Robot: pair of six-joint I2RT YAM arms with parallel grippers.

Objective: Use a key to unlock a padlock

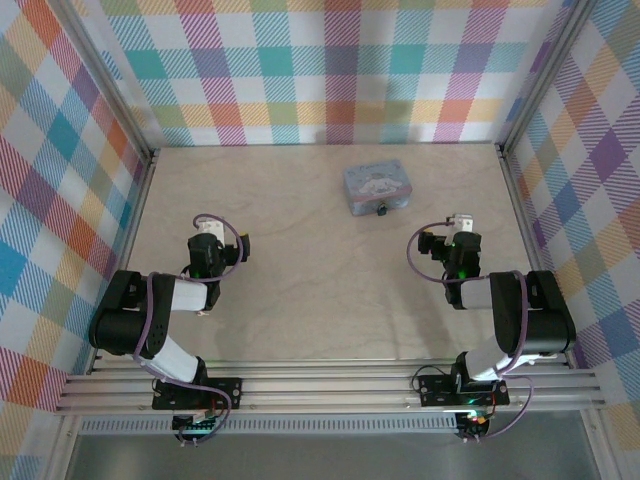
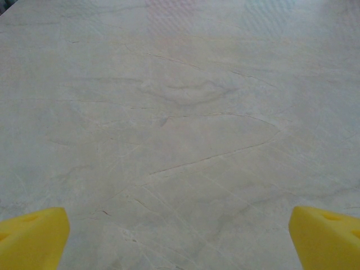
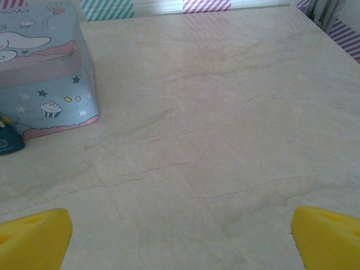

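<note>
Our left gripper (image 1: 207,232) hangs over bare table (image 2: 180,112). Its yellow fingers (image 2: 31,239) are spread wide with nothing between them. From those fingers the padlock lies far off to the right and a little ahead, with a broad stretch of open board in between, so we judge this arm poorly placed for the first reach.

Further right stands the pale blue cartoon tin (image 1: 375,185). The padlock (image 1: 381,211), a tiny dark thing, sits at the tin's near wall, touching it or just beside it. It is too small for us to tell which way its long axis runs, or whether a key is already in it.

Furthest right, our right gripper (image 1: 462,225) is also wide open and empty, its fingers (image 3: 326,236) well apart. From these fingers the padlock is ahead and to the left, and near. In the right wrist view it is cut off by the left edge, low by the middle of the tin's near wall. We judge the right arm clearly the nearer one. Its reach would have to swing left and forward, coming in from the open side, since the tin blocks the far side of the lock.
</note>
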